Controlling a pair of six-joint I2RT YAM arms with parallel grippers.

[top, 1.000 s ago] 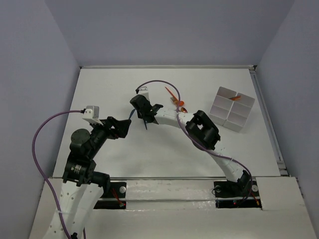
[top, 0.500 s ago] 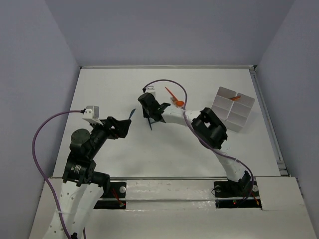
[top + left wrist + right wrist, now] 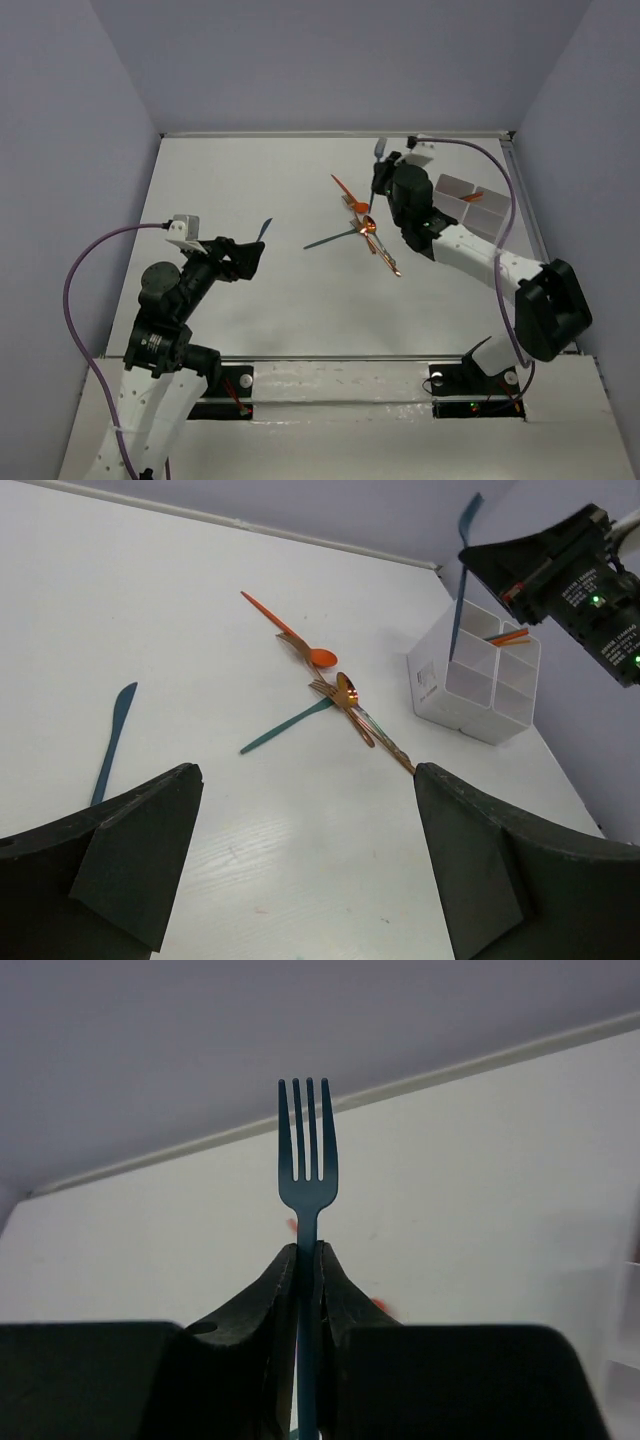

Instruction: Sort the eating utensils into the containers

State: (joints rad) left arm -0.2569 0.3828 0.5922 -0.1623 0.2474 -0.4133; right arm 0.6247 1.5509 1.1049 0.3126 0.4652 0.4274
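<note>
My right gripper [image 3: 385, 190] is shut on a teal fork [image 3: 308, 1150] and holds it upright above the table, just left of the white six-compartment tray [image 3: 478, 232]. The left wrist view shows the fork [image 3: 461, 575] hanging beside the tray [image 3: 470, 685]. An orange utensil [image 3: 472, 196] lies in a back compartment. A pile of an orange spoon [image 3: 345, 190], copper utensils [image 3: 378, 245] and a teal utensil [image 3: 330, 241] lies mid-table. A teal knife [image 3: 264, 231] lies alone at the left. My left gripper [image 3: 250, 258] is open and empty, high over the table near the knife.
The right arm [image 3: 470, 255] reaches over the table's right side and hides part of the tray. A raised rail [image 3: 535, 240] runs along the right edge. Purple cables loop off both wrists.
My right gripper has swung from left of centre, near the teal knife, to the right and up with the teal fork, ending beside the tray. The left arm has not moved.
</note>
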